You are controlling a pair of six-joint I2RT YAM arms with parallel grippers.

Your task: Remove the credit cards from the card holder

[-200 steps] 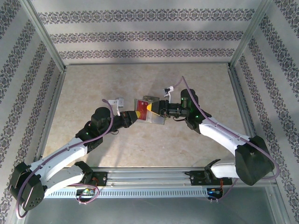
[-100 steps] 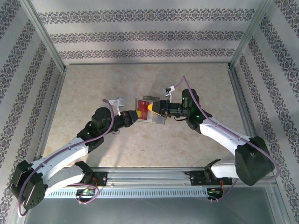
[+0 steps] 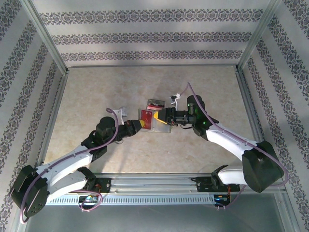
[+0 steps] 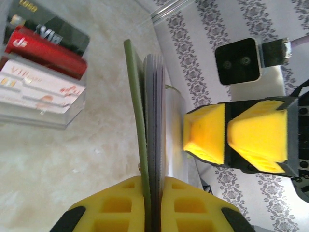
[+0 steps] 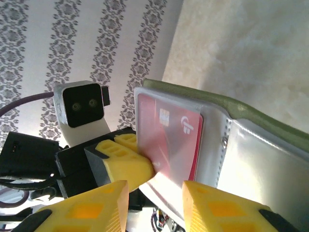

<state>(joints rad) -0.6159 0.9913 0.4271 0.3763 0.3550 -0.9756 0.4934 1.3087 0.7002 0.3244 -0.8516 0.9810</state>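
Left wrist: left pincer (image 4: 153,191) pinches one card holder (image 4: 139,111) holding one red card (image 5: 171,140); grip of right pincer (image 5: 155,189) unclear.

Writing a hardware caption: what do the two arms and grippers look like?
The left arm and right arm have white link shells, black joint housings and a purple cable looped along each. The left gripper and right gripper carry blocky yellow fingers on black bodies, with a small two-lens camera at the wrist.

card holder (image 5: 241,145): matt olive cover, glossy translucent plastic pockets
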